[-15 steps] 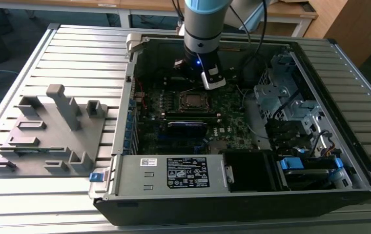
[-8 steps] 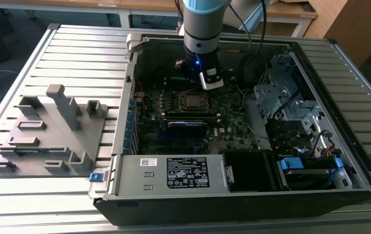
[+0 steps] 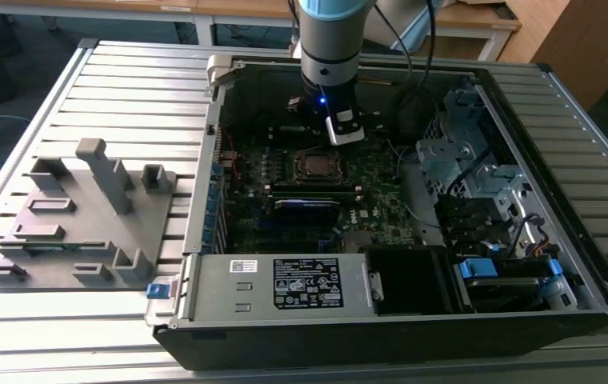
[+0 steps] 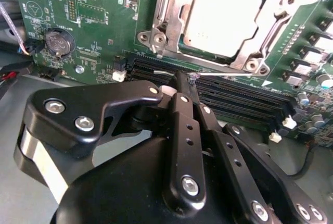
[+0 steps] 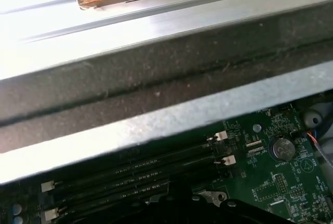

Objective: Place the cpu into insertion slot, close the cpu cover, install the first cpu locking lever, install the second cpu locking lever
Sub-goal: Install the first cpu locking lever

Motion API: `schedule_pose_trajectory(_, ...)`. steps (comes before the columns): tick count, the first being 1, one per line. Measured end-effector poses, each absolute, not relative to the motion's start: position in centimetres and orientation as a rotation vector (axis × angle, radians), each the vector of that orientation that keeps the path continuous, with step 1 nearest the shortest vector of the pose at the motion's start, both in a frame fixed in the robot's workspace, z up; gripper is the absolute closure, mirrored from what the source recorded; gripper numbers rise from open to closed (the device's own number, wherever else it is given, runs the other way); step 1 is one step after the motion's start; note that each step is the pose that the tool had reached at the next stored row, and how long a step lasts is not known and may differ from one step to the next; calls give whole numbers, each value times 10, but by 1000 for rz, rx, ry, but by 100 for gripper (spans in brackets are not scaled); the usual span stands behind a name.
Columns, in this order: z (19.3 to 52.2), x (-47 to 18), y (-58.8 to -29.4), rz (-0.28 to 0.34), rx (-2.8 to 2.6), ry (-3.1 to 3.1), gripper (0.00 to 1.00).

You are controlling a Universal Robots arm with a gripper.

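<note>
**Evidently seated: cpu under its cover, gripper closed alongside**

In the second wrist view the cpu lies flat in its socket. The cpu cover is down around it, framing the metal top. In the exterior view the insertion slot sits mid-board inside the computer case, just beside the arm's tip.

The gripper is closed, tips together, over the memory slots just beside the cover's edge. A thin bright wire lies near the tips; I cannot tell whether they touch it.

The likely trouble is a slip. Closed tips pushing a springy wire at an angle could skid off and strike the memory slots or the small parts around the socket. A cover not fully held down could also lift.

A white label with black print sits on the grey box inside the case. White markings dot the motherboard, and some of it, such as "DELL", can be made out.
</note>
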State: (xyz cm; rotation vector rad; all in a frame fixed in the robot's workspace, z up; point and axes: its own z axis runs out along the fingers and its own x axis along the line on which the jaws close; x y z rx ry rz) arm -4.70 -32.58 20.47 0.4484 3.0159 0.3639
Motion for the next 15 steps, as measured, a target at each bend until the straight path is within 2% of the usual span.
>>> schedule_pose_trajectory(15,200,-47,-325,323,466,3002,90)
